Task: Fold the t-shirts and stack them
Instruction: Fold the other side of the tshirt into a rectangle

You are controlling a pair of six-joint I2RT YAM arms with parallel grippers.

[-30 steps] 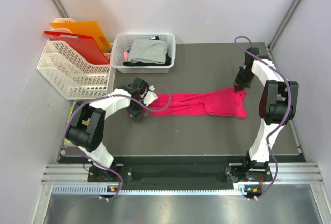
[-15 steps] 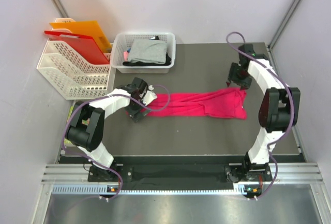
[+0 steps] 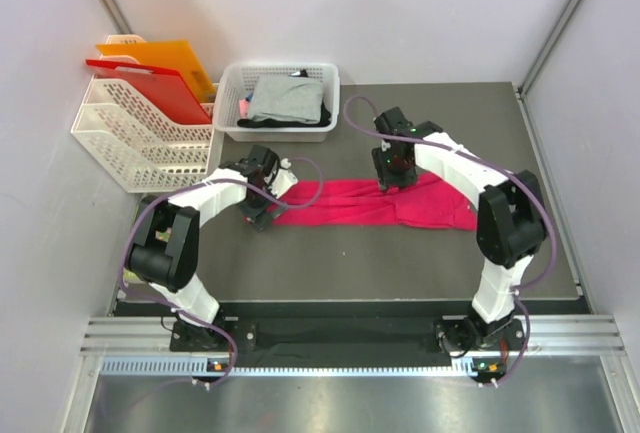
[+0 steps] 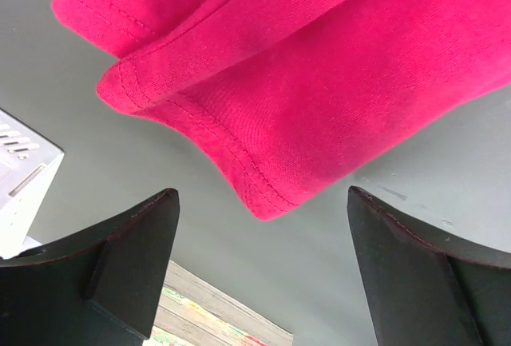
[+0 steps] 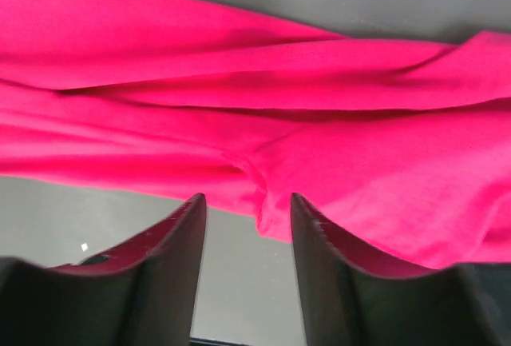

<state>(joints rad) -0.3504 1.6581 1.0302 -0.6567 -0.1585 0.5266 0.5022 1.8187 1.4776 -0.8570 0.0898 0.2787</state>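
A bright pink-red t-shirt [image 3: 400, 201] lies stretched left to right across the dark table. My left gripper [image 3: 260, 213] is open at its left end; in the left wrist view the hemmed corner [image 4: 263, 194] lies on the table between the wide-apart fingers [image 4: 120, 266]. My right gripper [image 3: 391, 181] is over the shirt's far edge near its middle, open, with nothing between its fingers [image 5: 184, 234]. A grey t-shirt [image 3: 285, 95] lies folded on a black one [image 3: 322, 113] in the white basket [image 3: 232, 88].
A white mesh file rack [image 3: 130, 148] stands at the far left with an orange folder [image 3: 170, 58] and a red folder [image 3: 150, 83]. The basket sits at the back, just behind the shirt's left half. Walls close in on both sides.
My right gripper has left the shirt's right end, lifted and swung left to the middle of its far edge. The left gripper has shifted only slightly.
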